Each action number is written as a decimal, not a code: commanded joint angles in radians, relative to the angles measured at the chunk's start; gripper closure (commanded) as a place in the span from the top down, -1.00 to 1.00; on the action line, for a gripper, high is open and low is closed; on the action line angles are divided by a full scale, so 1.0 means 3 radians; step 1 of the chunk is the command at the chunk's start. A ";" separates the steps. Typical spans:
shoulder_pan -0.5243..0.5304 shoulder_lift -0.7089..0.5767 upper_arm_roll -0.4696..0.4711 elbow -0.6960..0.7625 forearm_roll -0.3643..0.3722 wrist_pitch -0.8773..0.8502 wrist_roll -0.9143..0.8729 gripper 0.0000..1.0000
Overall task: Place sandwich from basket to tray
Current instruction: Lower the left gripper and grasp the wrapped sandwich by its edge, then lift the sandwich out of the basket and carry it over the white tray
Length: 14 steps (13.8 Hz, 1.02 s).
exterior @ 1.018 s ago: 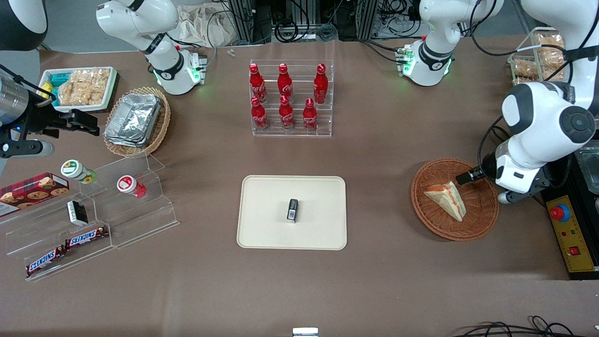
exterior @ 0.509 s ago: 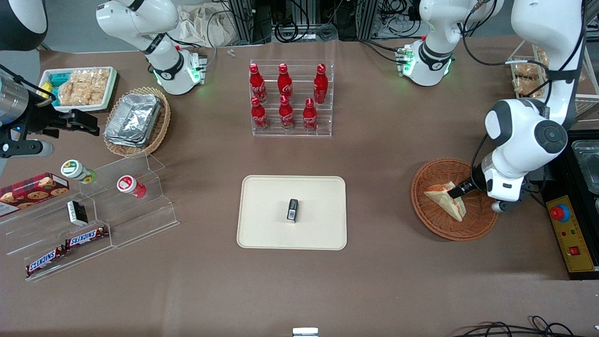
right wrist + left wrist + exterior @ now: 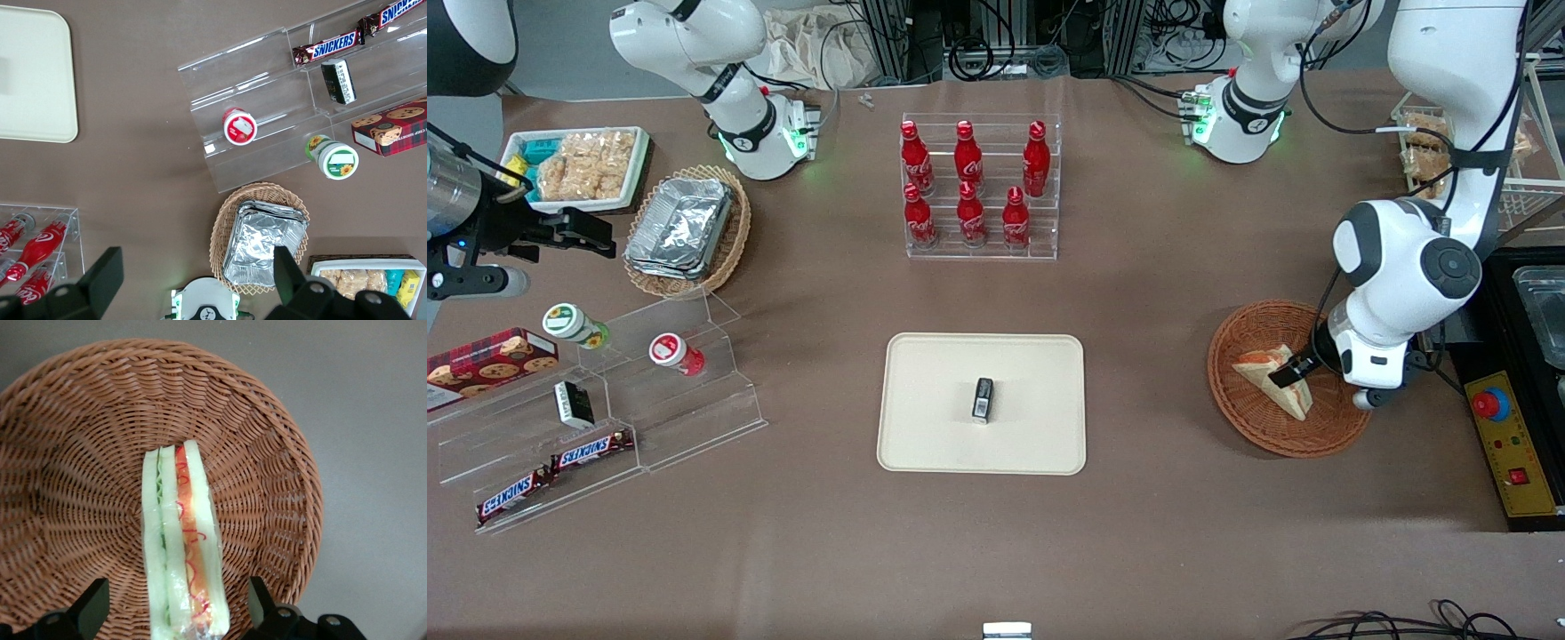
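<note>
Pincer (image 3: 177, 613) hung spread wide just above the sandwich (image 3: 181, 547), one finger on each side of the wedge. It lay in the basket (image 3: 1249, 425) at the front view's right, its long axis running between the fingers; the tray (image 3: 925, 444) sat centre-frame.

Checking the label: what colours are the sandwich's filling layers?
Green beside orange-red, between pale bread. The sandwich shows best in the left wrist view, lying in the basket between the open hand.
</note>
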 commanded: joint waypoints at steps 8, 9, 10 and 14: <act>-0.0069 -0.0052 0.0003 -0.0197 -0.0020 0.0281 -0.0186 -0.25; -0.0074 -0.0082 -0.0002 -0.0197 -0.0015 0.0256 -0.0186 -0.42; -0.0080 -0.0138 -0.0002 -0.0192 -0.0015 0.0185 -0.0191 -0.62; -0.0100 -0.0532 -0.0017 -0.0004 -0.0020 -0.0555 -0.0196 -0.90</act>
